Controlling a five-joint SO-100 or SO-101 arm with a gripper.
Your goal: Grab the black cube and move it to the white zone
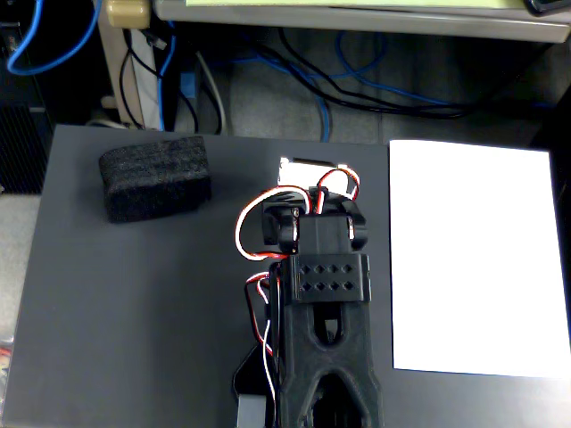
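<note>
Cube (155, 178) near table's (134, 312) far-left edge, zone (473, 259) right; hand (308, 178) state unclear.

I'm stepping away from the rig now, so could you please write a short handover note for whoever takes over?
Gripper: folded in over the arm at table centre; fingertips hidden in the fixed view, so open or shut cannot be told. It holds nothing visible.
Black cube: resting on the dark table, upper left, apart from the arm.
White zone: at the right, bare.
Done: nothing yet.
Left: reach the cube, grasp it, carry it onto the white zone, release.
</note>
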